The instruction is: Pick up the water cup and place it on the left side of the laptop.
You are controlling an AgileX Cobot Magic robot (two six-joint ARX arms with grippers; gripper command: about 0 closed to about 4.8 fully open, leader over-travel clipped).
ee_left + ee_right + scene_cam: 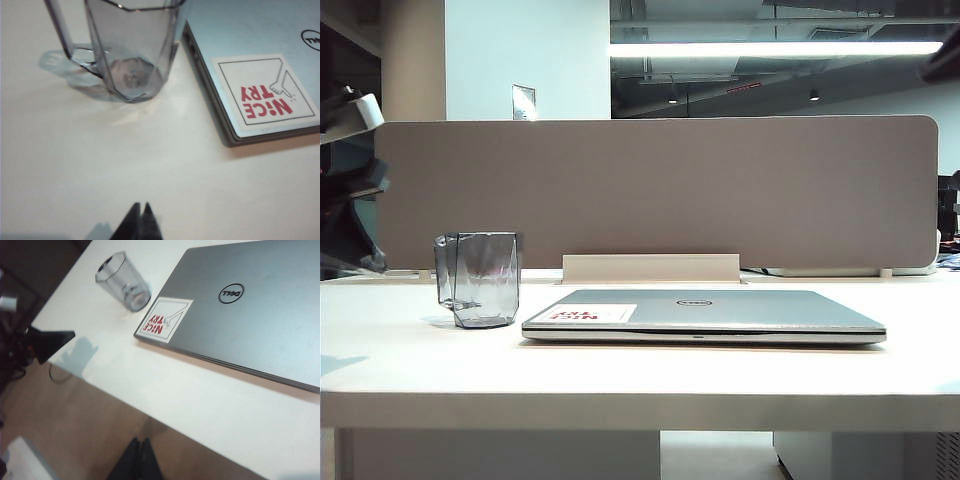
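Observation:
The water cup (pixel 480 280), smoky-grey and see-through with a side handle, stands upright on the white table just left of the closed silver laptop (pixel 705 312). In the left wrist view the cup (pixel 132 50) sits beside the laptop's (pixel 250 45) stickered corner. My left gripper (pixel 141 206) is shut and empty above bare table, well short of the cup. In the right wrist view the cup (pixel 122 282) and laptop (pixel 240 315) lie far off. My right gripper (pixel 141 441) is shut and empty, out past the table's front edge. Both grippers show at the edges of the exterior view.
A grey partition panel (pixel 660 190) runs along the back of the table, with a white bracket (pixel 650 268) behind the laptop. A white-and-red sticker (pixel 265 95) marks the laptop lid. A dark arm part (pixel 47 342) hangs at the table's side, over brown floor (pixel 75 410).

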